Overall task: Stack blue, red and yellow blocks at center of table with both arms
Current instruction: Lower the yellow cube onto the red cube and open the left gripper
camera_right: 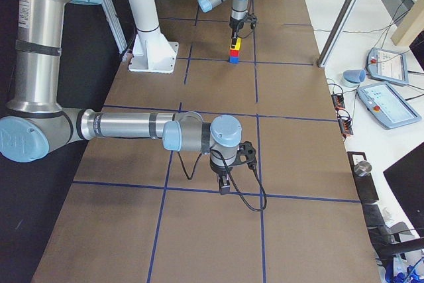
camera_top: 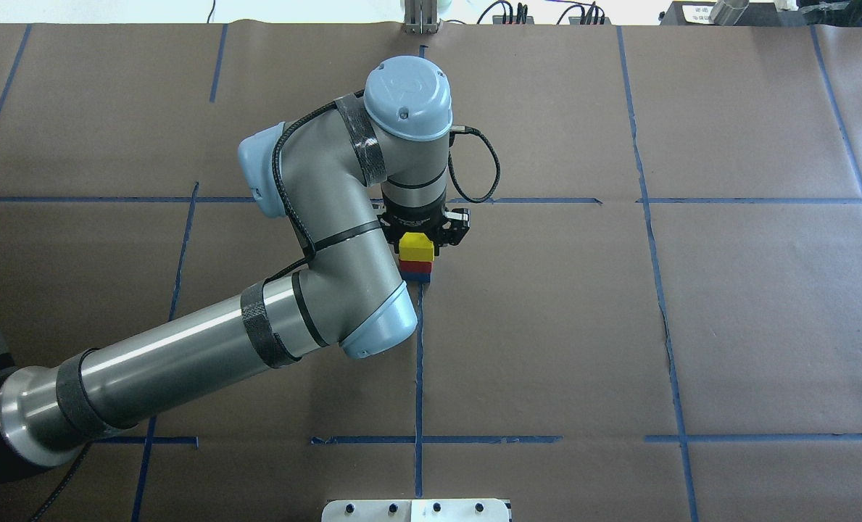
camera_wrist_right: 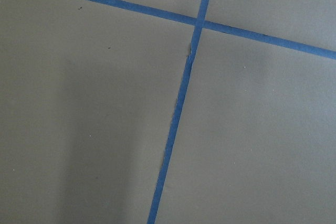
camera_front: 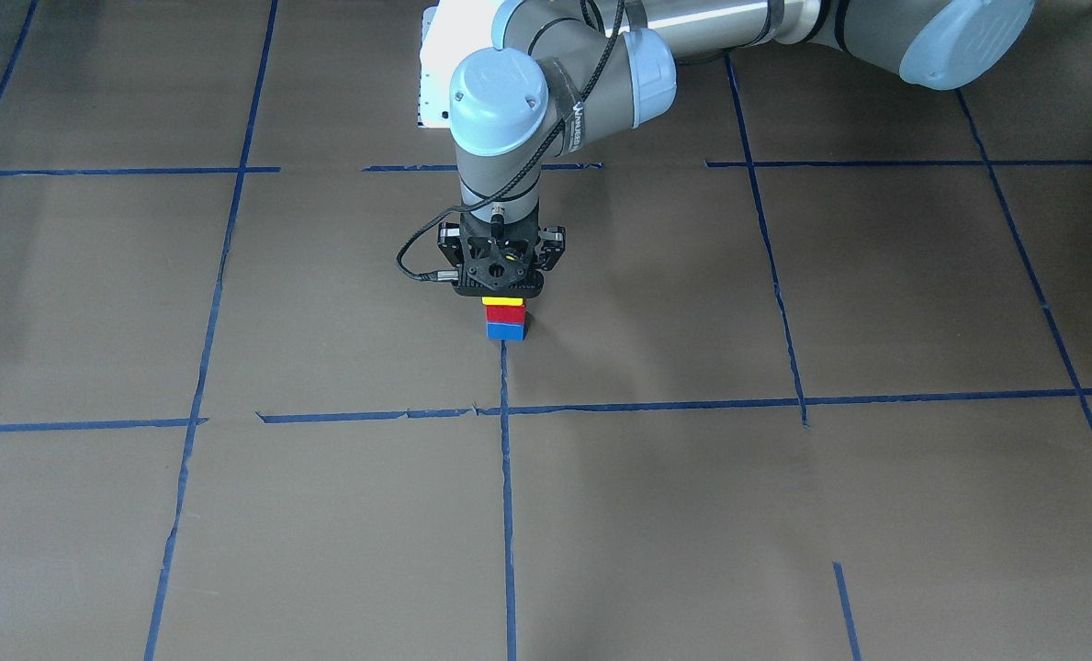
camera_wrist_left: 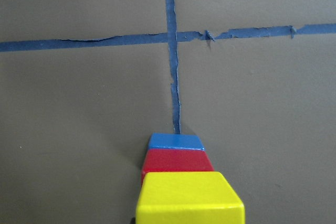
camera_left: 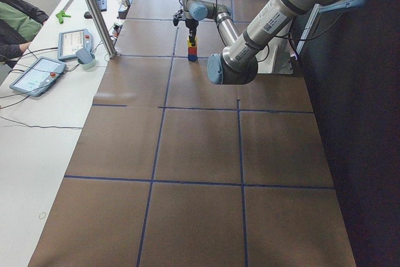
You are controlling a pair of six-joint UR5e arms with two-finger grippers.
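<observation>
1. Right gripper (camera_right: 224, 187): nearest when viewed from the table's right end; it points straight down, just above the bare table (camera_right: 298, 164); it is well apart from the stack, probably to keep clear of it; its opening cannot be told.
2. Stack: blue block (camera_wrist_left: 175, 141) sits on the table at the end of a tape line (camera_wrist_left: 171, 77), near centre as the task requires; red block (camera_wrist_left: 177, 160) on it; yellow block (camera_wrist_left: 190, 198) on top.
3. Left gripper (camera_front: 501, 294): vertical, directly over the yellow block; wrist bent down from a low forearm; whether it clamps the block or stands free cannot be told.
</observation>
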